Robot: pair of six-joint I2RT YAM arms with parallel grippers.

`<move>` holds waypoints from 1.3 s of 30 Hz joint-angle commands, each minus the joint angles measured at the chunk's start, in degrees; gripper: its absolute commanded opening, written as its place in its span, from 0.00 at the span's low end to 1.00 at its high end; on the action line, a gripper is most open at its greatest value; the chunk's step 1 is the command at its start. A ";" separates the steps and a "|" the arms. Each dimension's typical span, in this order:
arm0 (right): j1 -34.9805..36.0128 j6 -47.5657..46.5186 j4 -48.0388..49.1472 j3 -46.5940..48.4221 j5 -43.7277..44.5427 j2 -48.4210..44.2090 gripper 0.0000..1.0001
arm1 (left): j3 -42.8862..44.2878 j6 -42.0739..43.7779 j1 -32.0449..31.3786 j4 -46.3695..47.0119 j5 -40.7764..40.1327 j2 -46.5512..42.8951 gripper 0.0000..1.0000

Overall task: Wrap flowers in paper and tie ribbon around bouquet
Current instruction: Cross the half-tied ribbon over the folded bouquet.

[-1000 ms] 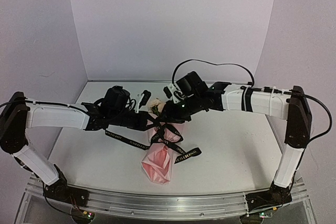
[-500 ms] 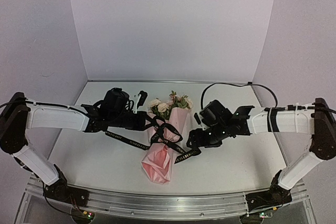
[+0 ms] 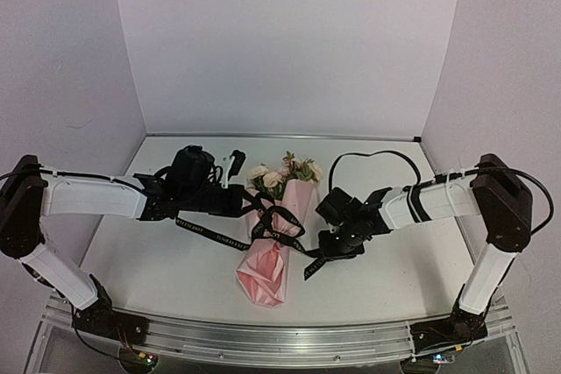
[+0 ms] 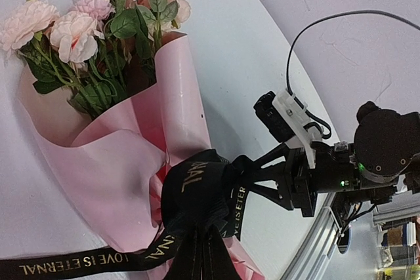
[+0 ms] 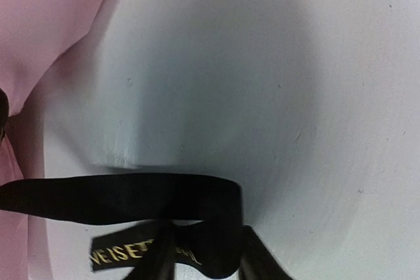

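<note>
The bouquet lies mid-table, its pink paper (image 3: 266,273) a cone whose point faces the near edge. The flowers (image 3: 285,172), pale pink and cream, stick out at its far end. The black ribbon (image 3: 279,223) with gold lettering is knotted round the paper (image 4: 118,162). My left gripper (image 3: 248,206) is shut on ribbon strands at the knot (image 4: 197,195), left of the bouquet. The right gripper (image 3: 336,247) sits right of the bouquet. Its fingers (image 5: 157,263) are still apart around the ribbon's folded tail (image 5: 216,244). The flowers (image 4: 72,27) fill the upper left of the left wrist view.
White walls close in the table (image 3: 158,260) at the back and both sides. An aluminium rail (image 3: 280,339) runs along the near edge. The right arm's black cable (image 3: 368,157) loops above the table behind it.
The right arm swung from over the bouquet to its right side. Its jaws opened and are still apart around the ribbon tail. The left arm and the bouquet stayed still.
</note>
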 commanded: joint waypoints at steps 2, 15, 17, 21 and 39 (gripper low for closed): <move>0.35 2.16 -2.15 -2.53 9.59 -5.97 0.06 | 0.25 0.94 0.32 -0.35 -1.41 -3.83 0.00; -0.72 3.95 -15.53 -5.79 17.27 -10.64 0.00 | -6.50 -1.37 0.37 -2.00 -4.74 -9.55 0.00; -1.20 4.29 -16.50 -5.83 17.71 -10.56 0.00 | -7.82 -2.06 0.34 -2.64 -5.78 -10.58 0.00; -2.31 4.68 -18.75 -5.40 18.50 -11.03 0.00 | -10.78 -4.05 0.39 -3.78 -7.33 -12.50 0.00; -5.15 0.88 -24.01 -6.81 20.79 -14.00 0.07 | -18.39 -7.48 0.24 -3.80 -2.03 -16.16 0.00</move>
